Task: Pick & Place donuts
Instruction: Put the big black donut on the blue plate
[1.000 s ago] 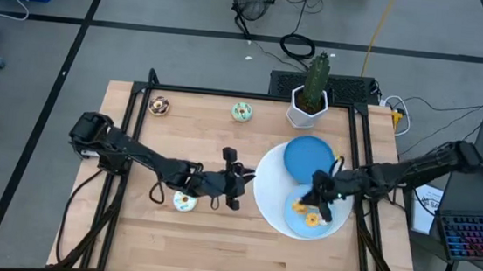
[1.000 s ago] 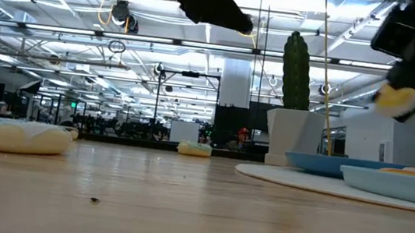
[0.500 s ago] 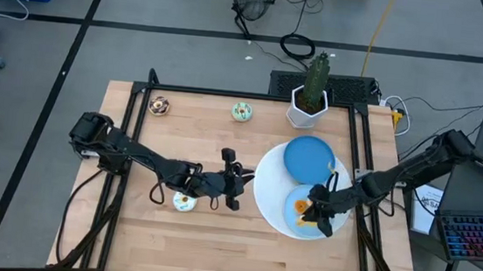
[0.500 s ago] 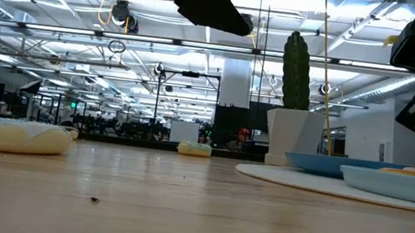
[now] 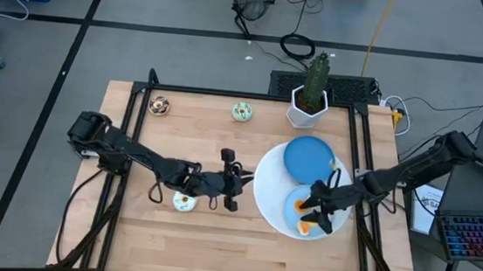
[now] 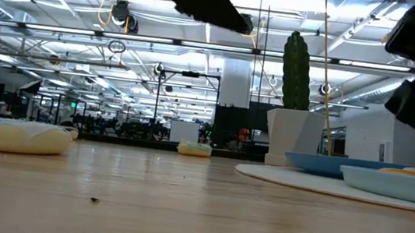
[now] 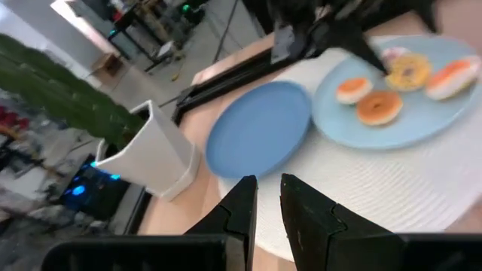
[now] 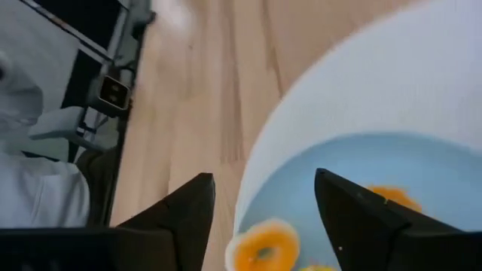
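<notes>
My right gripper (image 5: 318,214) (image 8: 260,203) is open and empty, just above the near blue plate (image 5: 332,224). Several donuts lie on that plate: an orange one (image 5: 303,229) (image 8: 263,245) by its near rim, and others (image 7: 379,108) beside it. My left gripper (image 5: 239,181) (image 7: 269,197) is slightly open and empty, above the bare wood left of the white disc (image 5: 270,191). A white-iced donut (image 5: 185,202) (image 6: 21,136) lies on the table near the left arm. A chocolate donut (image 5: 160,105) and a green donut (image 5: 243,111) lie at the far edge.
A second blue plate (image 5: 309,157), with nothing on it, lies on the white disc's far part. A potted cactus in a white pot (image 5: 308,104) stands at the far edge behind it. Bare wood lies at the near left of the table.
My right gripper carried a yellow-orange donut toward the table's near edge and down over the near blue plate, then let it go. The donut now lies by the plate's near rim. The gripper is now open and empty.
</notes>
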`<state>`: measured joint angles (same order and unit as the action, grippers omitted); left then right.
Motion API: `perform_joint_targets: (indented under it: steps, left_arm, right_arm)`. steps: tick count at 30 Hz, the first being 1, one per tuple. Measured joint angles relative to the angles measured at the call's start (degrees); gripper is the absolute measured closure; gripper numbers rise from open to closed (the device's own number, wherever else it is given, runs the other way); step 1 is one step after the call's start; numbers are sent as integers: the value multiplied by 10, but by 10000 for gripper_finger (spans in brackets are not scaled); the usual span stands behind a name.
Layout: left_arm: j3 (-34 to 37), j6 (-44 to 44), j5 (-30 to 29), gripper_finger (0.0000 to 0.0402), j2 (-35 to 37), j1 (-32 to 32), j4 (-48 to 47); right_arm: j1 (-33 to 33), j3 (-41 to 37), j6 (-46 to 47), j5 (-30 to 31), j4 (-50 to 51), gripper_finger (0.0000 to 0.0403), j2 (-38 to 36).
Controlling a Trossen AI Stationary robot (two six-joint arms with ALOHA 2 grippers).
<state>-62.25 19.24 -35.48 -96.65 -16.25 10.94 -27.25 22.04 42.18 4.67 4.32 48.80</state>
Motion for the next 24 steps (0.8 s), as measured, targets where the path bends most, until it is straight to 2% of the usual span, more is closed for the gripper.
perform_joint_targets:
  steps: [2, 5, 10, 14, 17, 20, 24]
  left_arm:
    - [7, -5, 23, 334, 20, 3, 2]
    - [48, -28, 20, 334, 69, 4, -10]
    - [151, -71, -39, 334, 192, 11, 7]
    - [216, -150, -129, 334, 287, 22, 15]
    - [246, -228, -203, 334, 338, 32, -2]
    - [257, -259, -224, 334, 370, 44, -26]
    - [258, -303, -230, 334, 390, 67, -83]
  right_arm:
    - [6, 0, -32, 0, 0, 183, -23]
    - [16, 0, -91, 0, -2, 182, -65]
    - [38, 0, -202, 31, 7, 192, -149]
    - [56, 0, -295, 102, 17, 199, -215]
    - [65, 0, -354, 187, 27, 202, -272]
    - [68, 0, -407, 275, 41, 202, -325]
    - [68, -16, -449, 331, 38, 202, -390]
